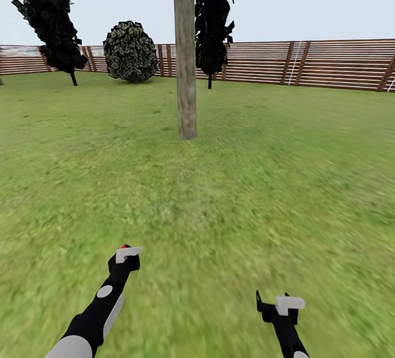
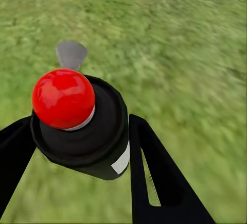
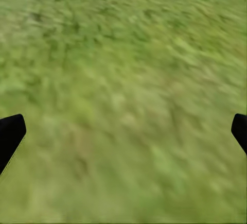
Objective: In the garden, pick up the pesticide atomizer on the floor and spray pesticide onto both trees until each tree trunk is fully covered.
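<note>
Left gripper [image 2: 77, 147] jaws clamp the pesticide atomizer [image 2: 82, 126]; right gripper [image 3: 123, 131] jaws spread, empty. Approach phase: tree trunk [image 1: 185, 56] stands well ahead; closing in appears necessary before spraying.

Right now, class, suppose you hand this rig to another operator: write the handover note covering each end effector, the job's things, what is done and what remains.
Left end effector: shut on the pesticide atomizer, black bottle with a red top.
Right end effector: open, holding nothing, over grass.
One tree trunk stands straight ahead across the lawn, in front of the wooden fence.
Done: atomizer picked up.
Left: close in and spray this trunk, no pesticide specks visible on it; then find and spray the second tree.
</note>
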